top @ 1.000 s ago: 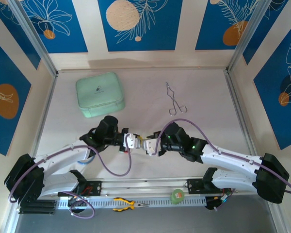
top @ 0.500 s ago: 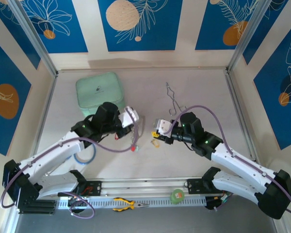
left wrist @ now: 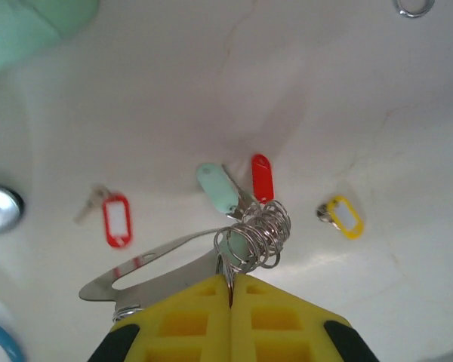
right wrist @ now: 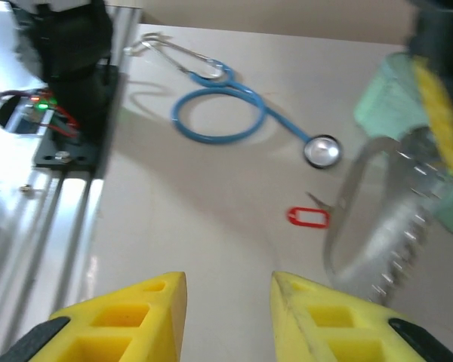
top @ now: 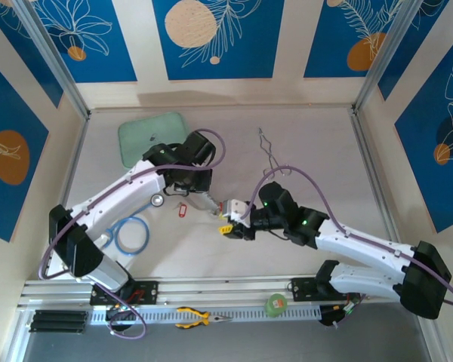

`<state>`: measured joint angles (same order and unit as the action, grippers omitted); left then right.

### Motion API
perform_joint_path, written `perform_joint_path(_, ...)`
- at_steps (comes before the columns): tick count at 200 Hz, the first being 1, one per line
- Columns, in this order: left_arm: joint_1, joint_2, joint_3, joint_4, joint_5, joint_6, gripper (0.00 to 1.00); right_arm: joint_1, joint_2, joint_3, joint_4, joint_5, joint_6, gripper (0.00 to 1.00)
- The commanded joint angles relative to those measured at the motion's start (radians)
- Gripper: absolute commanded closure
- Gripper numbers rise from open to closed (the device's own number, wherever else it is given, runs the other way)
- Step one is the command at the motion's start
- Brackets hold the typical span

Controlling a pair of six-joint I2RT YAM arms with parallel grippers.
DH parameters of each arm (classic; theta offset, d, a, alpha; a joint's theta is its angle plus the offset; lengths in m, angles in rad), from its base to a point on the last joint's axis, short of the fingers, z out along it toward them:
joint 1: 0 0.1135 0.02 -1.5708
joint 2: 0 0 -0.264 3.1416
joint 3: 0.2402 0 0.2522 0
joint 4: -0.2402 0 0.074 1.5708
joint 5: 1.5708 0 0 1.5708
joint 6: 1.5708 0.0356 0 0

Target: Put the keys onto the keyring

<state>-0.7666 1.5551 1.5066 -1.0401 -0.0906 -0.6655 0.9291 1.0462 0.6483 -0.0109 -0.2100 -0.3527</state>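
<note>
My left end effector (left wrist: 230, 285) has its yellow pads pressed together, pinching the flat grey metal oval keyring (left wrist: 140, 270) at lower centre of the left wrist view. The loop sticks out to the lower left. A bunch of small silver split rings (left wrist: 258, 232) hangs on it, carrying a pale-green-tagged key (left wrist: 217, 188) and a solid red-tagged key (left wrist: 262, 178). I can't tell if the tags touch the table. Two more keys lie loose on the table: a red-framed-tag key (left wrist: 115, 220) mid left and a yellow-tagged key (left wrist: 343, 216) mid right.

My right end effector (right wrist: 228, 302) has its yellow fingers spread with nothing between them. It sits just right of the keyring, at frame centre in the top view.

The table (top: 325, 166) is pale cream and slightly creased. The walls are blue-and-cream leaf-print panels (top: 219, 38). A mint green zip case (top: 140, 136) is upper left, thin silver tongs (top: 270, 154) upper centre, and a blue stethoscope (top: 132, 234) lower left. Yellow-handled pliers (top: 200, 317) lie on the front metal rail (top: 226, 290).

Half a second ago my left arm sat lower, overlapping the case's lower right edge. Now it reaches up and covers the case's right part, and the stethoscope loop is uncovered. My right end effector has stayed near frame centre. A second ago both end effectors met nose to nose, lower in the frame.
</note>
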Motion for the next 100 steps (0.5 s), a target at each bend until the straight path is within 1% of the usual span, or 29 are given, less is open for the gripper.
perform_joint_path(1,0.019,0.005,0.069,-0.135,0.116,-0.354,1.0,0.036,0.012,-0.014,0.127,0.048,0.102,0.65)
perform_joint_path(15,0.031,0.007,0.063,-0.164,0.182,-0.443,1.0,0.043,0.022,-0.042,0.182,0.158,0.156,0.64)
perform_joint_path(33,0.042,0.011,0.041,-0.165,0.247,-0.518,1.0,0.054,0.048,-0.06,0.21,0.232,0.157,0.63)
perform_joint_path(52,0.042,0.01,0.017,-0.127,0.298,-0.545,1.0,0.057,0.074,-0.07,0.265,0.261,0.172,0.62)
perform_joint_path(100,0.045,0.0,-0.021,-0.101,0.32,-0.571,1.0,0.055,0.165,-0.056,0.387,0.33,0.184,0.61)
